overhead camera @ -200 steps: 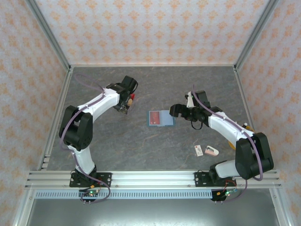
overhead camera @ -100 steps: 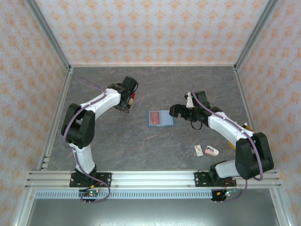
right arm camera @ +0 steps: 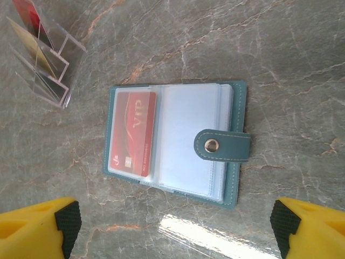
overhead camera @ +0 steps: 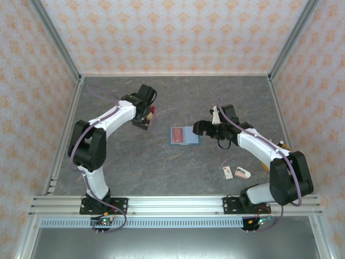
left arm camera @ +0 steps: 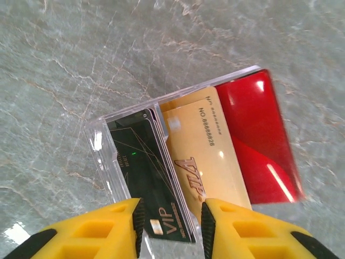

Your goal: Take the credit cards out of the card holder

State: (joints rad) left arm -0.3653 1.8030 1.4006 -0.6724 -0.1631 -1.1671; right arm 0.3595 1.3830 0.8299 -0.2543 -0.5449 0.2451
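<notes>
While the left gripper [left arm camera: 172, 222] sits well off at the clear tray [left arm camera: 102, 140], jaws parted narrowly astride a black card [left arm camera: 145, 178], the play belongs to the right gripper [right arm camera: 173, 222], spread wide and hovering just off the right edge of the card holder [right arm camera: 183, 135]. It lies open and flat mid-worktop [overhead camera: 161, 167], its long side running from finger to finger. One red card [right arm camera: 135, 132] sits in the left sleeve, lengthwise across that line, so I'd say the right arm, clearly nearer, must slide over toward that side.
</notes>
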